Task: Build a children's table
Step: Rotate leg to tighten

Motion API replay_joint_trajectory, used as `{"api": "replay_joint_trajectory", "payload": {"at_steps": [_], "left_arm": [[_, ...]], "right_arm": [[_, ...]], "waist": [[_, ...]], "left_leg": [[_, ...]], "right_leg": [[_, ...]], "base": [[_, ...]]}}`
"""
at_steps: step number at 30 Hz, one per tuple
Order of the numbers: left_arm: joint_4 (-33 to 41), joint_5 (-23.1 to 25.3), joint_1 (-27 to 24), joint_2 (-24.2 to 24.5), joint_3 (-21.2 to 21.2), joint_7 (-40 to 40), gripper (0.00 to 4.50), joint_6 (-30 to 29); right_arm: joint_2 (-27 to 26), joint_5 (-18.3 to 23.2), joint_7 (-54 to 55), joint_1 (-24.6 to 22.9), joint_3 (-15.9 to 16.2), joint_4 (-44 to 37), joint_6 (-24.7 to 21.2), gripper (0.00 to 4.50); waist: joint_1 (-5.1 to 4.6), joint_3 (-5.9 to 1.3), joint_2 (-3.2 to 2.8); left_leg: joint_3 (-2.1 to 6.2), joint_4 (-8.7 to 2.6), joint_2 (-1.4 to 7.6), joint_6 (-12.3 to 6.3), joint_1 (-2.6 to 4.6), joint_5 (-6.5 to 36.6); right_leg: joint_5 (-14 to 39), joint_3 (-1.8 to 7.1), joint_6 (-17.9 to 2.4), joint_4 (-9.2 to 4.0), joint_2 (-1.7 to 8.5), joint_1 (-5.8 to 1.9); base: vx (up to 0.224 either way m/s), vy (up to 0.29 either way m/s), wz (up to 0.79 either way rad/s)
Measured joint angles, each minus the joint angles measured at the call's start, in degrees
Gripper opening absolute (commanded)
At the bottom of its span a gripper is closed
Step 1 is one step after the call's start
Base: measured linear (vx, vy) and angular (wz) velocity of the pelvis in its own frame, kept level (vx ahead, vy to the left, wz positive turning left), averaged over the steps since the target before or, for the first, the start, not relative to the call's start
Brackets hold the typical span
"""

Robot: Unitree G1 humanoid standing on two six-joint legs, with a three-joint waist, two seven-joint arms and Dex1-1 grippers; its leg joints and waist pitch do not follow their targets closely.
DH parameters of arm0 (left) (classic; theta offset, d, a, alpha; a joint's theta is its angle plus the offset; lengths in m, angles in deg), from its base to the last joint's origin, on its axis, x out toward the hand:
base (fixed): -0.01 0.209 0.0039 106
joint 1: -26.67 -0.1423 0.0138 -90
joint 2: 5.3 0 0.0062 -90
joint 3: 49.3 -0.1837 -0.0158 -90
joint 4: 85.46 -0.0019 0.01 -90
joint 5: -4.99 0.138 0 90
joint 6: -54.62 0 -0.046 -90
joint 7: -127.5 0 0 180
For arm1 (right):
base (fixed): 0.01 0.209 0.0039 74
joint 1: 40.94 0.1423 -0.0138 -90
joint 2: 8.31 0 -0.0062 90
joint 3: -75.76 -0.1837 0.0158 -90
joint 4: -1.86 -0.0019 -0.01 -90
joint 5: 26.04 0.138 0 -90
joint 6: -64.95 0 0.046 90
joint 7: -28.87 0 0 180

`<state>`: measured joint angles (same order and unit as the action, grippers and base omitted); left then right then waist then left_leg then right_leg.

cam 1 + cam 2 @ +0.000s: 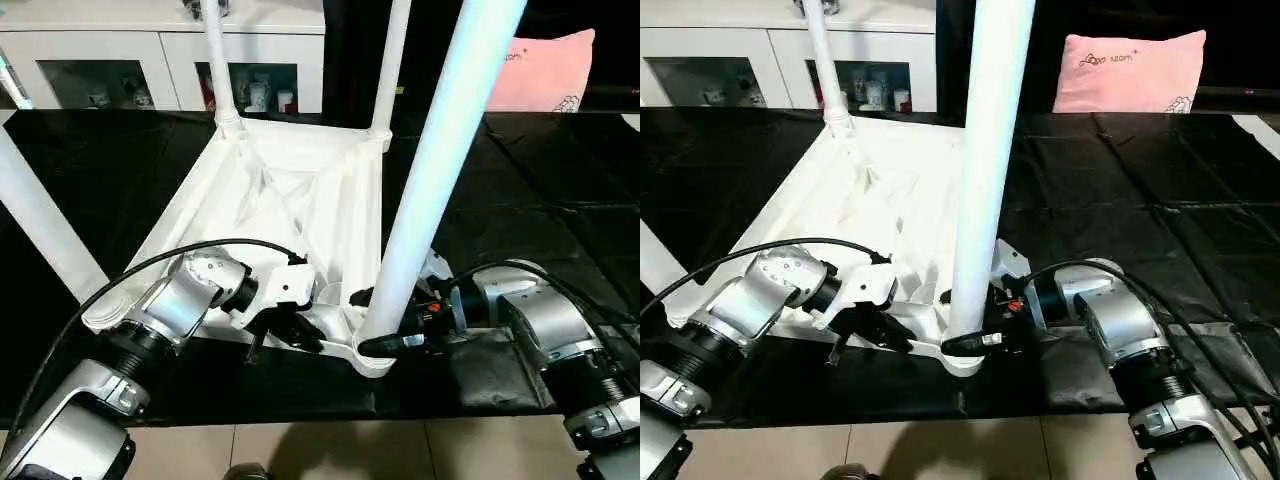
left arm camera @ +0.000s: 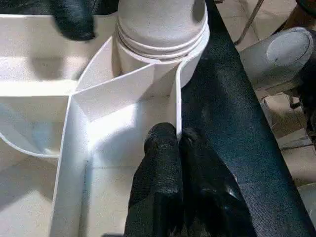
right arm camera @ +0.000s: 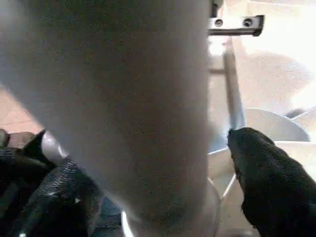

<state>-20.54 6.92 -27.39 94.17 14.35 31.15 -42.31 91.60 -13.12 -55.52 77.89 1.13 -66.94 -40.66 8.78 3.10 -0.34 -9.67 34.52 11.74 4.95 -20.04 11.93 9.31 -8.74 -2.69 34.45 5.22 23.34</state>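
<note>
The white tabletop (image 1: 300, 190) lies upside down on the black cloth, ribs facing up. Two legs (image 1: 218, 60) (image 1: 392, 60) stand in its far corners, and another leg (image 1: 40, 225) rises at the left. A thick white leg (image 1: 440, 150) stands in the near right corner socket (image 2: 158, 54). My left gripper (image 2: 178, 143) is shut on the thin near rim wall of the tabletop, just beside that socket. My right gripper (image 3: 158, 187) straddles the base of the near right leg, with a black finger on each side; a gap shows beside one finger (image 3: 266, 177).
A white glass-doored cabinet (image 1: 120, 60) stands behind the work surface. A pink cushion (image 1: 550, 70) sits at the back right. Black cloth (image 1: 540, 190) covers the surface, whose near edge meets tiled floor (image 1: 330, 450) close under the grippers.
</note>
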Motion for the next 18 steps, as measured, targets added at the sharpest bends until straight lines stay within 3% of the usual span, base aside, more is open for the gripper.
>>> {"api": "replay_joint_trajectory", "payload": {"at_steps": [11, 18], "left_arm": [[-0.4, 0.0, 0.1, 0.0, 0.0, 0.1, 0.00, 0.5], [-0.4, 0.0, 0.1, 0.1, 0.1, 0.0, 0.00, 0.5]], "right_arm": [[0.3, 0.5, -1.6, 0.0, 0.4, 0.1, -0.7, 2.53], [-0.1, 0.5, -0.5, -0.8, 0.0, -1.0, -0.5, 2.25]], "waist": [[-0.08, 0.00, 0.00], [-0.13, -0.01, 0.01]], "left_leg": [[0.00, 0.01, 0.00, 0.01, 0.01, 0.0], [0.00, 0.02, 0.00, 0.04, 0.04, 0.0]], "right_leg": [[0.0, 0.00, 0.1, 0.01, 0.00, 0.00], [0.1, 0.00, 0.1, 0.06, 0.00, -0.01]], "base": [[0.000, 0.000, 0.00], [0.000, 0.000, 0.00]]}}
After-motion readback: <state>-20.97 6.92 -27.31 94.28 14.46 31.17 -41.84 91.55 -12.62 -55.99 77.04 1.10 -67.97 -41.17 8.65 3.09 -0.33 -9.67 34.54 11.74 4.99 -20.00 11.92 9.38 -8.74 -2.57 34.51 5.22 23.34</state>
